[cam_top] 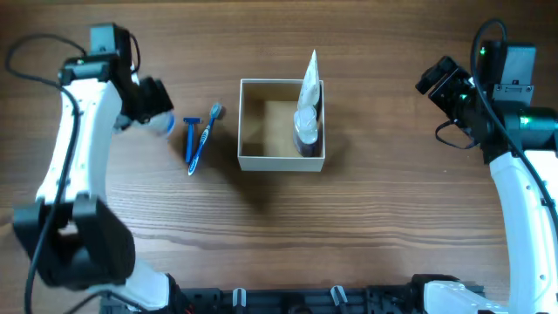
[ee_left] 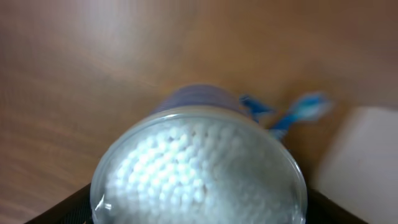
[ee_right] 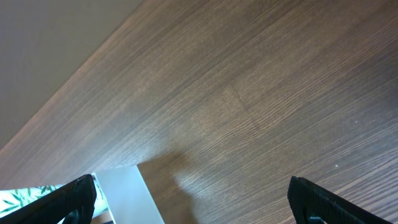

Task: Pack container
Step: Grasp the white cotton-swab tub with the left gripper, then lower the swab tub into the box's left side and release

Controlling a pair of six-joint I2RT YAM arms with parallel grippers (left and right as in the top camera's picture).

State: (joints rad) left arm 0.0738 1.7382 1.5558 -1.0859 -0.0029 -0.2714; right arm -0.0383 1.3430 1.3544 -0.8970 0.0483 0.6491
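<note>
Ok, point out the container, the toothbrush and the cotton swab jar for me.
container (cam_top: pixel 281 162), overhead view, on its near white wall.
toothbrush (cam_top: pixel 204 139), overhead view, mid handle.
cotton swab jar (ee_left: pixel 199 168), left wrist view, on its clear top.

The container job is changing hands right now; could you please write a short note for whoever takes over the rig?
Left gripper: fingers flank the cotton-swab jar, left of the container. The blurred wrist view does not show whether it is gripped.
Right gripper: open and empty, over the table to the container's right.
Done: a white tube and a bottle stand against the container's right wall.
Left: the jar, then the blue razor and toothbrush, which lie side by side on the table between jar and container.
</note>
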